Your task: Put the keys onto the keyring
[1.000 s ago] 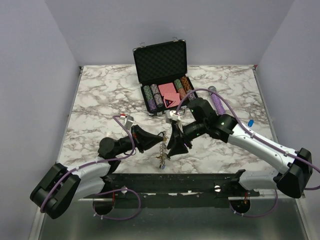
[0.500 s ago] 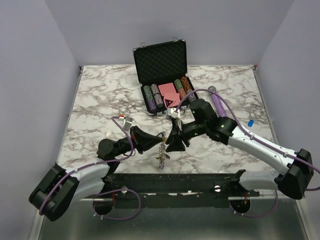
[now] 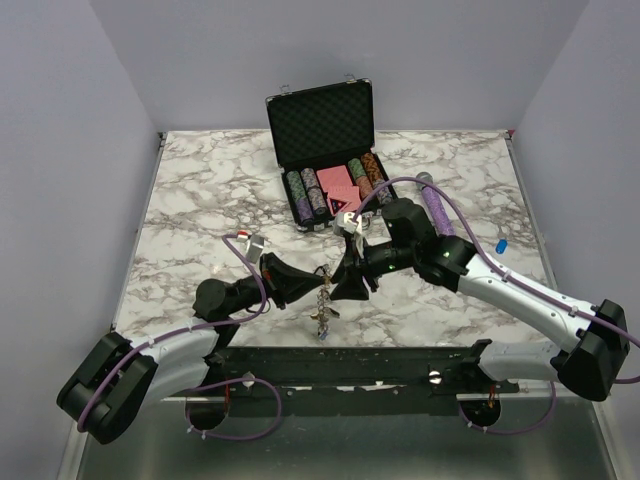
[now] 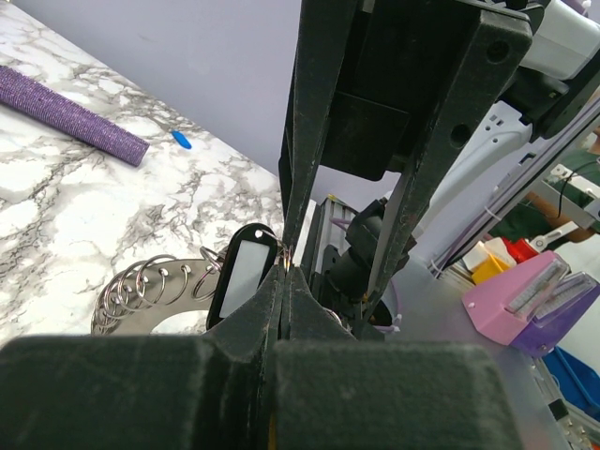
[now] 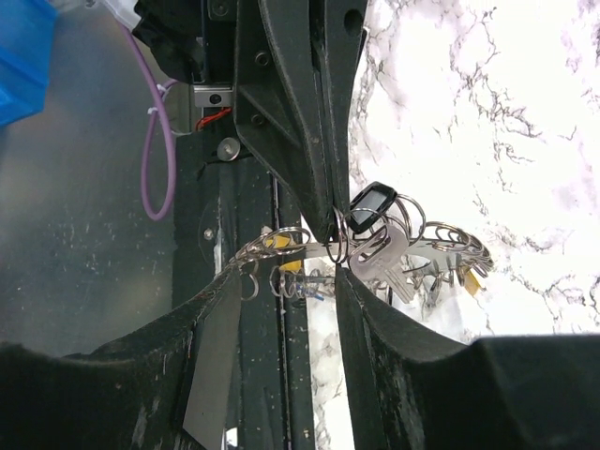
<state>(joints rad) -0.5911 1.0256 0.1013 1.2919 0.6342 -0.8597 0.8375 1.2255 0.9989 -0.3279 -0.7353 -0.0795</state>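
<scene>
The left fingers (image 4: 246, 323) are pressed together, pinching the rim of the keyring (image 5: 427, 246), and hold it up off the table (image 3: 200, 200) over the middle of the near edge. From above, the keyring shows edge-on as a thin silver strip hanging between the two arms. The right fingers (image 5: 214, 352) are partly open and stand on either side of the keyring, facing the left fingers. Whether either of them touches the metal cannot be told. In the right wrist view, small silver loops fringe the ring all round. A black key (image 5: 373, 201) tag hangs just beside the left fingers' pinch, and a plain silver key (image 5: 377, 264) lies across the ring right under it. Small yellow bits show among the loops toward the near side. On the table, an open black chip case (image 3: 322, 125) with rows of chips stands at the middle of the far edge. A purple microphone (image 3: 436, 208) lies to its right, and a small blue item (image 3: 500, 244), too small to make out, lies near the right edge.
</scene>
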